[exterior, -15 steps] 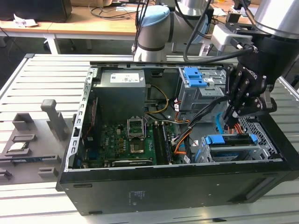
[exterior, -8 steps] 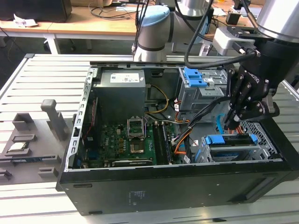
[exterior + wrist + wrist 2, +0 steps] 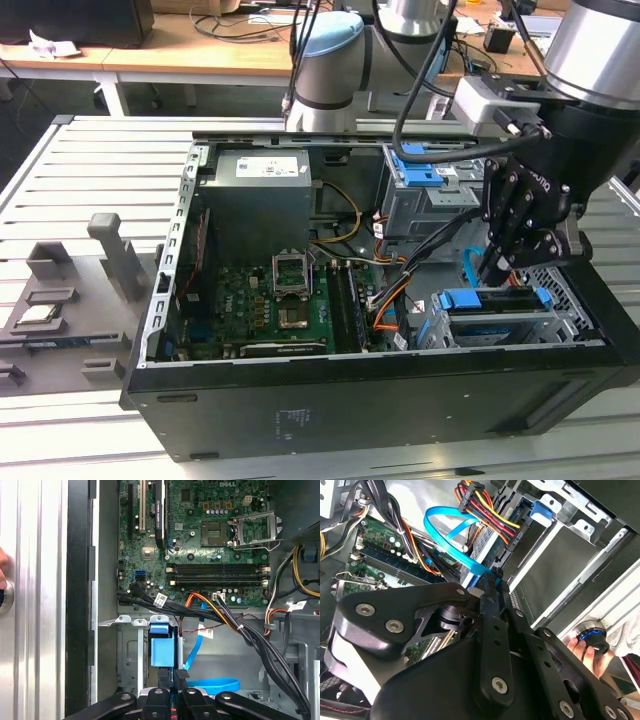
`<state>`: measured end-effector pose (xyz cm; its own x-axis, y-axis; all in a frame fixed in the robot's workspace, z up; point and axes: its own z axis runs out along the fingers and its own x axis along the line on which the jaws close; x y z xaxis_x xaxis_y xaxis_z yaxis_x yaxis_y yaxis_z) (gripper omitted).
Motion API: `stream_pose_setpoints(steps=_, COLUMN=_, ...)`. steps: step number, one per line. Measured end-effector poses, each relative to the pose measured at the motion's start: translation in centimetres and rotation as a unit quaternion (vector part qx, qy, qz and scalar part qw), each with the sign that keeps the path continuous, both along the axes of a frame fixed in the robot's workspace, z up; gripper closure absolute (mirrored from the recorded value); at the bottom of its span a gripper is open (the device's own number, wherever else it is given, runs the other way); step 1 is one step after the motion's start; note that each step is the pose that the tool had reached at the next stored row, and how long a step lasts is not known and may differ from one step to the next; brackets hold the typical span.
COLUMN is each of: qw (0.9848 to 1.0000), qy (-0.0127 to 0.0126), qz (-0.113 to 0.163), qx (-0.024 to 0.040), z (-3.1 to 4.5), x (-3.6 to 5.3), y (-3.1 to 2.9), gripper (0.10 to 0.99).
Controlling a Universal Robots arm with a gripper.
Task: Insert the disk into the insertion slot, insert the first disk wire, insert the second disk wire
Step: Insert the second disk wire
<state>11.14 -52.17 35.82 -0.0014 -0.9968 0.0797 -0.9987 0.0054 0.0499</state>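
The black linkage gripper point(image 3: 497, 268) hung just above the low grey perforated drive cage point(image 3: 500, 325), its fingers pinched narrow on the dark plug of the thin light-blue flat cable point(image 3: 451, 539). That cable looked limp and light, best held by its stiff plug.

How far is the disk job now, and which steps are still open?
Done: the disk with its blue carrier sits in the insertion slot. In hand: in the second wrist view, the hand looks closed on the plug end of the second disk wire, close to the disk. Left: that plug is not seated yet. Whether the first disk wire is plugged in cannot be told.
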Motion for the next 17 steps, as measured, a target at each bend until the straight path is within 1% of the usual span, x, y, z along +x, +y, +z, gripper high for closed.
stream_pose_setpoints(steps=2, qw=1.0000, qy=0.0000, qz=0.000, qx=-0.0003, z=-0.42, x=0.11, y=0.00, gripper=0.925)
stream_pose_setpoints(steps=6, qw=1.0000, qy=0.0000, qz=0.000, qx=-0.0003, z=-0.89, x=0.54, y=0.00, gripper=0.925)
stream_pose_setpoints(steps=11, qw=1.0000, qy=0.0000, qz=0.000, qx=-0.0003, z=-1.27, x=1.22, y=0.01, gripper=0.925)
stream_pose_setpoints(steps=17, qw=1.0000, qy=0.0001, qz=0.000, qx=-0.0004, z=-1.63, x=1.40, y=0.01, gripper=0.925)
